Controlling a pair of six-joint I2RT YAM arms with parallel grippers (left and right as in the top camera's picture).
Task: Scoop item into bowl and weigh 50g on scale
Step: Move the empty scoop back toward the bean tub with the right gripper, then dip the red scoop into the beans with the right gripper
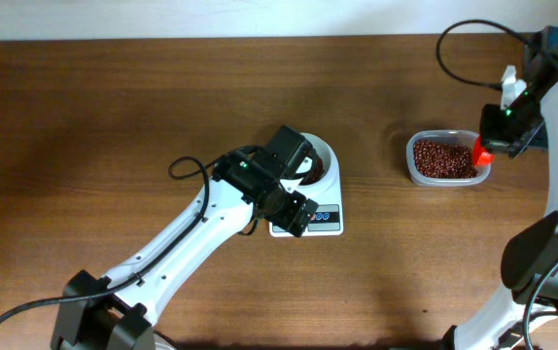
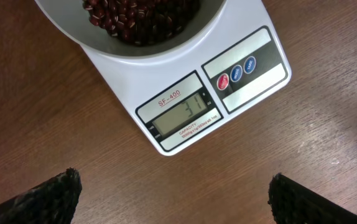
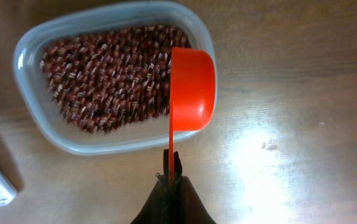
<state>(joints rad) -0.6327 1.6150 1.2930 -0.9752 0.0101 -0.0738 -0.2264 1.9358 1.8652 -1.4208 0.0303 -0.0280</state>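
Left claw (image 2: 175,202) hangs wide open over the small white digital scale (image 2: 166,74), with dark reddish-brown beans (image 2: 138,18) in the round white bowl (image 2: 73,28) on top. Right claw (image 3: 173,180) is clamped on the orange-red plastic scoop (image 3: 192,87) at the rim of the clear plastic tub (image 3: 29,56).

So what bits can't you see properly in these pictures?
Overhead: the left arm hides most of the bowl; the scale display is too small to read.
Left wrist: the top edge cuts off the bowl and its beans; the display digits are too faint to be sure of.
Right wrist: I cannot tell if the scoop holds beans; the frame edge cuts off the scale; the right gripper is a dark blur.
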